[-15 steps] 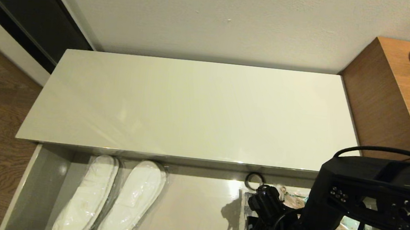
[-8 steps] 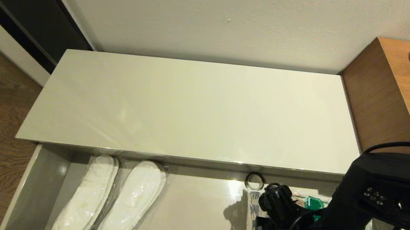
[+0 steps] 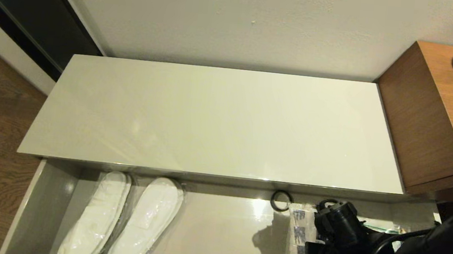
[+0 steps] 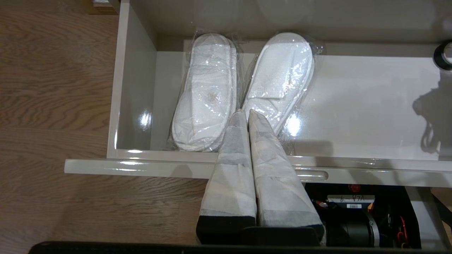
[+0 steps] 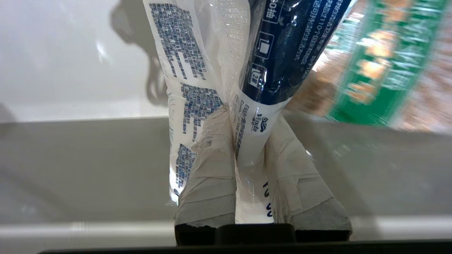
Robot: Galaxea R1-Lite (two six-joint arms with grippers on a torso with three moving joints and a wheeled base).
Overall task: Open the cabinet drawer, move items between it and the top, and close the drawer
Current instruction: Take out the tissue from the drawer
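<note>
right gripper pinching white packet | green packet beside, blurred | left gripper closed over slippers

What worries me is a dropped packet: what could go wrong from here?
1. The right gripper has its jaws shut on one crumpled end of the white packet; the slick film may slip out during a lift.
2. The packet is held up off the floor of the cabinet drawer, near the top's front edge, so it could snag there when raised further.
3. The green-label packet lies close beside it and might get dragged along.
</note>
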